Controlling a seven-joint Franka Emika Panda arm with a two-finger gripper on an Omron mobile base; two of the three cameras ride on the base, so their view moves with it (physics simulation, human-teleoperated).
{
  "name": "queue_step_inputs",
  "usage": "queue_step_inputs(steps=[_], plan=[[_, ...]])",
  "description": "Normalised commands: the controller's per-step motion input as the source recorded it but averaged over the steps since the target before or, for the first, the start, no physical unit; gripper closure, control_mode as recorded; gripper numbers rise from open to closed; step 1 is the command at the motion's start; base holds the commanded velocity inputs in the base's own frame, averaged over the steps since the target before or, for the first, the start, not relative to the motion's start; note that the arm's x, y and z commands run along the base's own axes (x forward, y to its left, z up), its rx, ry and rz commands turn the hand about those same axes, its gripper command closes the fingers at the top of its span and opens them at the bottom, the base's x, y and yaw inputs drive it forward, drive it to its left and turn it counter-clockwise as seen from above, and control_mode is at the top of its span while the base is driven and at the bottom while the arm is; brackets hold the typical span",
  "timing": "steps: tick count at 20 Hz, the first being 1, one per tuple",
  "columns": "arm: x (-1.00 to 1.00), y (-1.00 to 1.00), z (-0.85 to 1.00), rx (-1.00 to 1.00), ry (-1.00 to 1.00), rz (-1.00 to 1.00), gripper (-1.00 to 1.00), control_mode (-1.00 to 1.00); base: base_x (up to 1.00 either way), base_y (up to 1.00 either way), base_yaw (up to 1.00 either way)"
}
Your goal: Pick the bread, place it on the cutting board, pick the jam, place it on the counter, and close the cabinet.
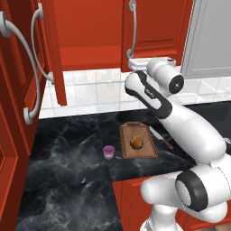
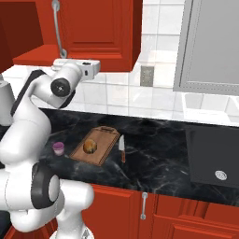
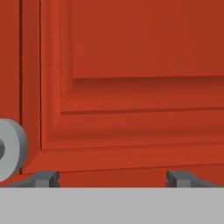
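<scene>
On the surface: black marble-look counter (image 1: 67, 180) over red base cabinets.
Bread: the small golden-brown roll (image 1: 136, 142) lies on the cutting board (image 1: 146, 151), about in its middle; in the right base view it sits toward the near left part of the board.
Cutting board: brown wooden, with raised rim and short handle end pointing to the wall; it lies flat on the surface.
Jam: the small purple jar (image 1: 108, 152) stands upright on the surface, just beside the left edge of the board and not touching it.
Knife: a knife (image 2: 122, 148) with a reddish handle lies on the surface just beside the right edge of the board.
Cabinet: the red wall cabinet (image 1: 155, 27) has its right door shut, with a long curved silver handle (image 1: 132, 28); the left door (image 1: 55, 58) stands open toward the room.
Gripper: the gripper (image 3: 112, 178) is raised up close to the panelled front of the right door.
Jaws: apart and holding nothing; the two dark fingertips (image 3: 43, 178) stand wide, with red door panel between them.
Handle end: a round silver piece shows at the left edge of the hand view.
</scene>
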Motion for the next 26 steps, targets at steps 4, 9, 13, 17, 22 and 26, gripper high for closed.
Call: queue_step_inputs(steps=[4, 9, 13, 17, 22, 26], plan=[[0.17, 0.04, 0.0, 0.0, 0.0, -0.09, -1.0, -1.0, 0.0, 0.0, 0.0], [0.16, 0.03, 0.0, 0.0, 0.0, -0.06, -1.0, -1.0, 0.0, 0.0, 0.0], [0.25, 0.05, 0.0, 0.0, 0.0, -0.08, -1.0, -1.0, 0.0, 0.0, 0.0], [0.23, 0.04, 0.0, 0.0, 0.0, -0.07, -1.0, -1.0, 0.0, 0.0, 0.0], [0.28, 0.0, 0.0, 0.0, 0.0, -0.07, -1.0, -1.0, 0.0, 0.0, 0.0], [0.26, 0.0, 0.0, 0.0, 0.0, -0.05, -1.0, -1.0, 0.0, 0.0, 0.0]])
